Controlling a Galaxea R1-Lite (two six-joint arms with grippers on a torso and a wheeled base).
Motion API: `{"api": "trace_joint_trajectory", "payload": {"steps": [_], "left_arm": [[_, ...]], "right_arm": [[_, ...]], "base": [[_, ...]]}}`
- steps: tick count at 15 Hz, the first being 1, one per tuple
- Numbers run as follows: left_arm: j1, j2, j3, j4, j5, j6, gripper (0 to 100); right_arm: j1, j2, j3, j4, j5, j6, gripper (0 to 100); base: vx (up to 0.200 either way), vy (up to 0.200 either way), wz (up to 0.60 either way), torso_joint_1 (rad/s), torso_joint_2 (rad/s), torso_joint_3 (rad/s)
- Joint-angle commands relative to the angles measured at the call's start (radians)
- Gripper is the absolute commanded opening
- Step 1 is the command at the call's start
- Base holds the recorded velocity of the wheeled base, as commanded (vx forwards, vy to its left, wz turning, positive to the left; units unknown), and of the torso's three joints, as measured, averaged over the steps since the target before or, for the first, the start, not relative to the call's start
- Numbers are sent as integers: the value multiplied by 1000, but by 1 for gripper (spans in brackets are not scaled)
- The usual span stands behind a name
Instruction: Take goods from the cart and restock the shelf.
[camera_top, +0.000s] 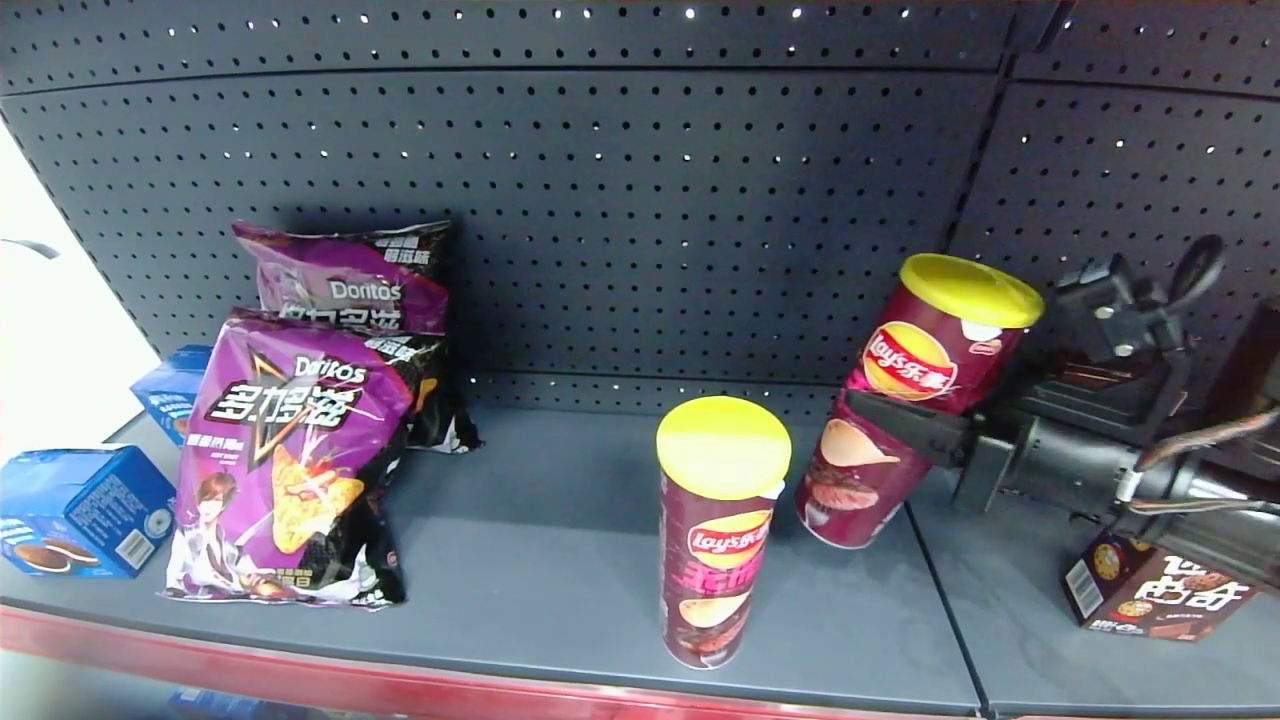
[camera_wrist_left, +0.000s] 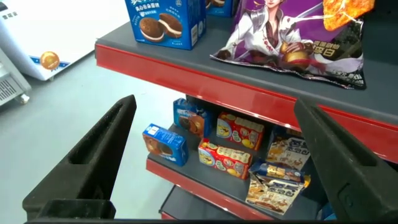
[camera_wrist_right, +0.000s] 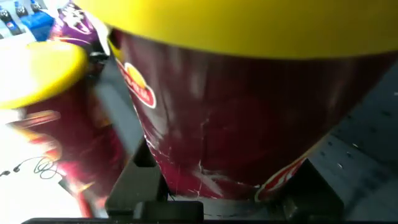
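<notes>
We find the shelf (camera_top: 560, 540) evenly lit, with soft shadows on the pegboard (camera_top: 700, 230) behind the purple chip bags (camera_top: 290, 460) and a sheen on their foil. At the head view's left edge the room burns out to white, and the pegboard's seams bow toward the corners. Pale glare streaks the held can (camera_wrist_right: 205, 130), while the boxes (camera_wrist_left: 225, 158) under the red shelf edge (camera_wrist_left: 199, 82) sit in shade.

Grey shelf (camera_top: 540, 540) with a red front edge and a pegboard back (camera_top: 700, 200). At 9 o'clock, carries two purple chip bags, front bag (camera_top: 290, 460) propped before rear bag (camera_top: 345, 280). Farther out at 9, holds near blue box (camera_top: 85, 510) and far blue box (camera_top: 170, 390). At 6 o'clock, bears an upright yellow-lidded chip can (camera_top: 720, 530); at 4, a brown box (camera_top: 1160, 590).
</notes>
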Motion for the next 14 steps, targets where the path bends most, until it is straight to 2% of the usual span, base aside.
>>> {"api": "trace_joint_trajectory", "payload": {"steps": [1,4,10,14], "left_arm": [[0,0,0,0,1,0,100],[0,0,0,0,1,0,100],[0,0,0,0,1,0,100],[0,0,0,0,1,0,100]], "right_arm": [[-9,172,-99,-21,49,-2,0],[-24,256,-222,-7,184,1,0],[-41,400,-478,131,328,0,0],[-54,443,-568,183,411,0,0]], "base": [[0,0,0,0,0,0],[0,0,0,0,0,0],[0,0,0,0,0,0],[0,0,0,0,0,0]]}}
